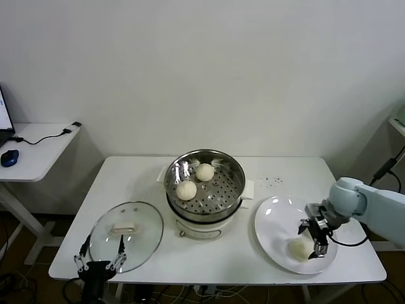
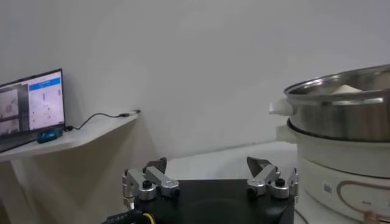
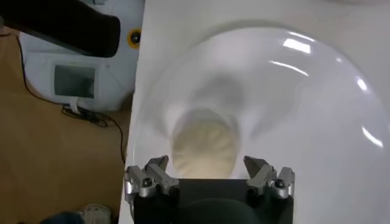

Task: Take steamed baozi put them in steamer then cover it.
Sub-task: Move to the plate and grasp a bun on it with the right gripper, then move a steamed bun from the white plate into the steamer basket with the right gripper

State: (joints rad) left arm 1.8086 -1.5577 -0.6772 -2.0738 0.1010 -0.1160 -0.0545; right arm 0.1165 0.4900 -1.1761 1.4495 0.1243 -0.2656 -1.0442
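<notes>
Your right claw (image 1: 314,239) hangs spread wide over the white plate (image 1: 275,218) on the bench (image 1: 253,259), straddling one baozi (image 3: 204,146) there without gripping it. Two more baozi (image 1: 195,180) sit on the steamer's (image 1: 234,174) perforated tray. Left claw (image 1: 100,254) is parked, fingers wide, at the bench's near edge by the glass cover (image 1: 142,218), which lies flat beside the steamer.

A white plate (image 1: 278,221) sits on the white table (image 1: 253,259); a side desk (image 1: 38,155) holds a blue mouse (image 1: 9,158).
</notes>
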